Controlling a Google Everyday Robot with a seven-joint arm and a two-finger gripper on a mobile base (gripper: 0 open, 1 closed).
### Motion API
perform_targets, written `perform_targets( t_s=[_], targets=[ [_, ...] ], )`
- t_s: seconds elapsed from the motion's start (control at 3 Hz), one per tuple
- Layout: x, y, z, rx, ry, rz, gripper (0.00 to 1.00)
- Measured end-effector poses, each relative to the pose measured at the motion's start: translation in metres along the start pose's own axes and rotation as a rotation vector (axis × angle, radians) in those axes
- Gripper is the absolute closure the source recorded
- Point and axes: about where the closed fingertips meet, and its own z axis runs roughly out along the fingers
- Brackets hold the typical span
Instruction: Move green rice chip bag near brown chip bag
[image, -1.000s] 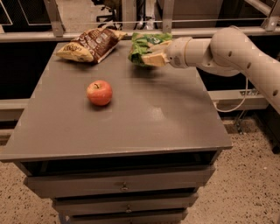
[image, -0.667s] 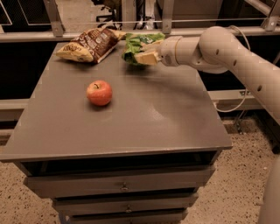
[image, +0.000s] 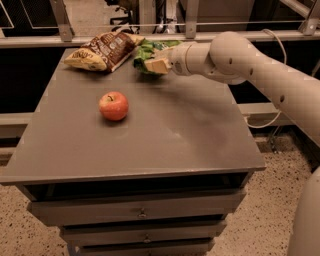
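The brown chip bag (image: 101, 50) lies at the far left corner of the grey table (image: 175, 135), its pale yellow ends showing. The green rice chip bag (image: 148, 51) is just right of it, close to its right end, at the table's far edge. My gripper (image: 156, 64) reaches in from the right and is shut on the green rice chip bag; its tan fingers (image: 159, 66) cover the bag's lower right part. The white arm (image: 235, 57) hides the rest of the bag's right side. I cannot tell whether the bag rests on the table or is held just above it.
A red apple (image: 113, 105) sits left of the table's centre. A metal railing (image: 150, 22) runs behind the far edge. Drawers (image: 142, 212) are under the tabletop. The speckled floor shows at the right.
My gripper has carried the green rice chip bag leftward along the far edge, from right of centre to right beside the brown chip bag. The apple and brown bag have not moved.
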Motion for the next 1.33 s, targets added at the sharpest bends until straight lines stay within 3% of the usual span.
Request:
perform_targets(
  t_s=[0.67, 1.0, 1.33],
  targets=[
    [-0.003, 0.006, 0.011, 0.097, 0.011, 0.055, 1.00],
    [-0.004, 0.012, 0.017, 0.088, -0.010, 0.074, 0.82],
    [-0.006, 0.017, 0.022, 0.048, -0.059, 0.085, 0.58]
  ],
)
